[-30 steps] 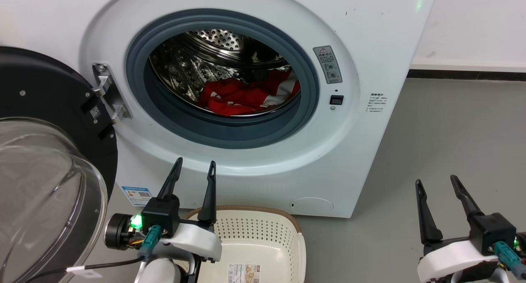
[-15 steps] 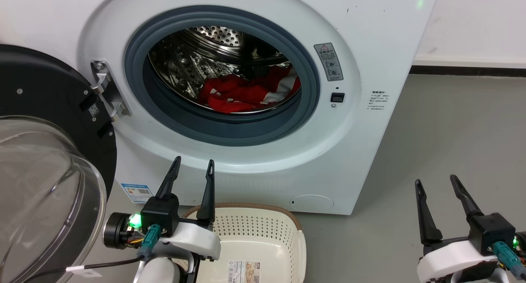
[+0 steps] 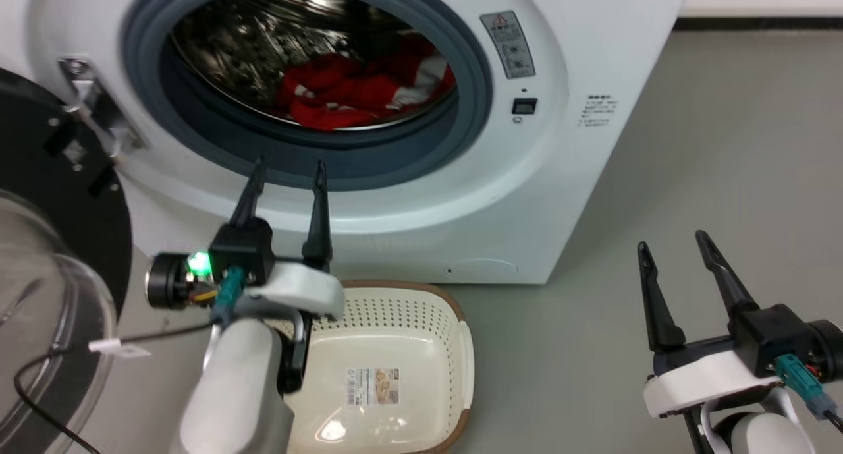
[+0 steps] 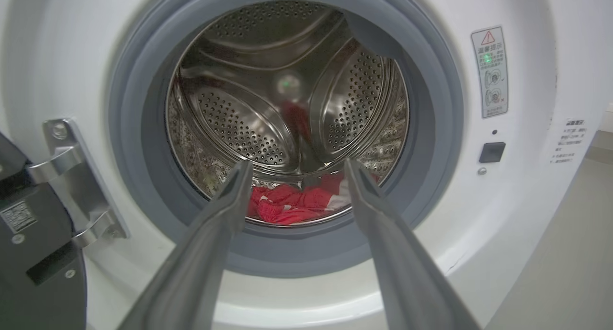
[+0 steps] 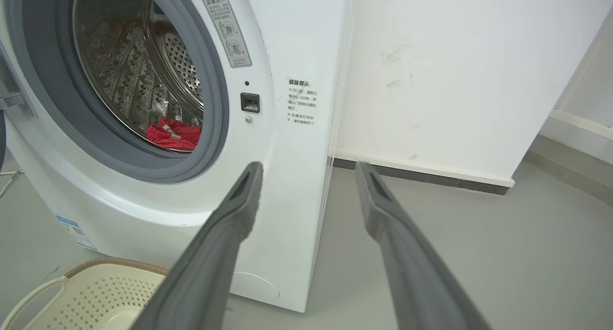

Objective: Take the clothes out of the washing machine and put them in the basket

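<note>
At the far left of the head view the door (image 3: 46, 256) stands swung wide, black frame and clear glass bowl turned toward the robot, hung on a metal hinge (image 3: 89, 105). Next comes the left gripper (image 3: 290, 164), raised before the washing machine (image 3: 593, 58), its tips overlapping the lower edge of the grey port ring (image 3: 471, 78) (whether they touch it I cannot tell). Its two fingers stand well apart and hold nothing.

That arm's wrist view looks straight into the drum (image 4: 239, 129), giving the perforated steel wall, the raised paddles, and the clothes (image 4: 292, 208) low at the front, framed between the two fingers. The head view, looking down, gives them as a crumpled red heap with white patches on the drum's bottom, toward its right.

Below the port the basket (image 3: 464, 335) sits on the grey floor (image 3: 724, 144) just before the machine, a label (image 3: 371, 386) on its bare bottom, the left forearm (image 3: 230, 388) overlapping its left side. The right wrist view catches its brown rim from the side.

Right of the port are a warning sticker (image 3: 506, 44) and a black latch (image 3: 524, 105). Farthest right, the right gripper (image 3: 672, 240) hangs low over the floor, well apart from the machine, fingers spread and empty. Its wrist view adds the machine's side panel and a white wall (image 5: 455, 81).
</note>
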### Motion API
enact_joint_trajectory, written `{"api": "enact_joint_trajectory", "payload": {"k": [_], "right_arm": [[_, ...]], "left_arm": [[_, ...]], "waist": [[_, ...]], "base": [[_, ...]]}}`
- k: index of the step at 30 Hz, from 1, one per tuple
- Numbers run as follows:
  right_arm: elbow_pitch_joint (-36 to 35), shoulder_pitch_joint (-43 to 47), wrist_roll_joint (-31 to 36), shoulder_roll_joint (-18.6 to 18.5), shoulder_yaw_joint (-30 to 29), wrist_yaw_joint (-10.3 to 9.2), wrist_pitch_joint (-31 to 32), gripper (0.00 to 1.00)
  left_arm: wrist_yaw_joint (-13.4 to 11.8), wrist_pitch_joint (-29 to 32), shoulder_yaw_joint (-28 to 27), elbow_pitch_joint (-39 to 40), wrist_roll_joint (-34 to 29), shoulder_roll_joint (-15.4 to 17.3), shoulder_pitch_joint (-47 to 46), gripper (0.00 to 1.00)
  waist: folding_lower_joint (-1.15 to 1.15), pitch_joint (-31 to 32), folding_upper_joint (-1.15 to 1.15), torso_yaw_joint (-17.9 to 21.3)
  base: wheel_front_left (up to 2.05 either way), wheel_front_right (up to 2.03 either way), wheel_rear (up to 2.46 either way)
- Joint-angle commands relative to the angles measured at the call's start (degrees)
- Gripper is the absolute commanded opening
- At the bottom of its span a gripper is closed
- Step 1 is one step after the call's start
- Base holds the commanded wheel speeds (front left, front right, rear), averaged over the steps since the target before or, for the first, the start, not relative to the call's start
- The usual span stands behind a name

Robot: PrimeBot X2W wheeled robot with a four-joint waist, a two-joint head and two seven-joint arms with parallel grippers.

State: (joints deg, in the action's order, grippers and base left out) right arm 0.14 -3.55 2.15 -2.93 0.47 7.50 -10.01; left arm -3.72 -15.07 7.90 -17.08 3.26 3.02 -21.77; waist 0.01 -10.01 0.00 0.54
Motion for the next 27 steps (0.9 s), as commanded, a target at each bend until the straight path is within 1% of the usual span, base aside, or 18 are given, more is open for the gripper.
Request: {"api": "enact_joint_trajectory", "payload": {"k": [1, 6, 10, 12, 15, 21, 24, 27], "right_arm": [[0.2, -1.2, -0.5, 0.1, 0.6, -0.02, -0.3, 1.00], [1.3, -3.4, -1.9, 0.1, 2.8, -0.02, -1.4, 1.00], [3.0, -5.6, -3.2, 0.1, 4.4, -0.03, -2.6, 1.00], [4.0, -6.6, -4.0, 0.1, 5.0, -0.02, -3.2, 1.00], [5.4, -8.1, -5.3, 0.1, 6.3, -0.02, -3.9, 1.00], [7.8, -10.5, -7.8, 0.1, 9.6, -0.03, -4.9, 1.00], [8.8, -11.4, -8.9, 0.1, 11.1, -0.03, -5.1, 1.00], [9.5, -12.4, -9.8, 0.1, 12.6, -0.03, -5.2, 1.00]], "left_arm": [[-0.2, -0.2, -0.5, -1.1, -0.3, 0.6, -2.3, 1.00], [-0.3, -0.2, -1.9, -7.0, -1.2, 3.2, -9.4, 1.00], [0.2, 0.2, -2.3, -13.6, -2.4, 6.7, -16.0, 1.00], [0.4, 1.4, -2.1, -16.5, -2.9, 8.1, -19.0, 1.00], [0.8, 4.1, -2.3, -20.2, -3.6, 10.9, -23.3, 1.00], [3.2, 10.3, -2.1, -27.7, -4.8, 16.6, -32.3, 1.00], [4.7, 14.6, -1.5, -31.0, -5.5, 19.3, -36.5, 1.00], [6.4, 19.7, -0.3, -34.2, -6.4, 21.2, -40.1, 1.00]], "waist": [[-0.01, -2.9, 0.00, 2.4], [-0.01, -7.2, 0.00, 5.6], [-0.01, -10.6, 0.00, 8.4], [-0.01, -12.1, 0.00, 9.5], [-0.01, -14.1, 0.00, 11.2], [-0.01, -17.4, 0.00, 14.1], [-0.01, -18.4, 0.00, 15.4], [-0.01, -19.3, 0.00, 16.5]], "base": [[0.00, 0.00, 0.00], [0.00, 0.00, 0.00], [0.00, 0.00, 0.00], [0.00, 0.00, 0.00], [0.00, 0.00, 0.00], [0.00, 0.00, 0.00], [0.00, 0.00, 0.00], [0.00, 0.00, 0.00]]}}
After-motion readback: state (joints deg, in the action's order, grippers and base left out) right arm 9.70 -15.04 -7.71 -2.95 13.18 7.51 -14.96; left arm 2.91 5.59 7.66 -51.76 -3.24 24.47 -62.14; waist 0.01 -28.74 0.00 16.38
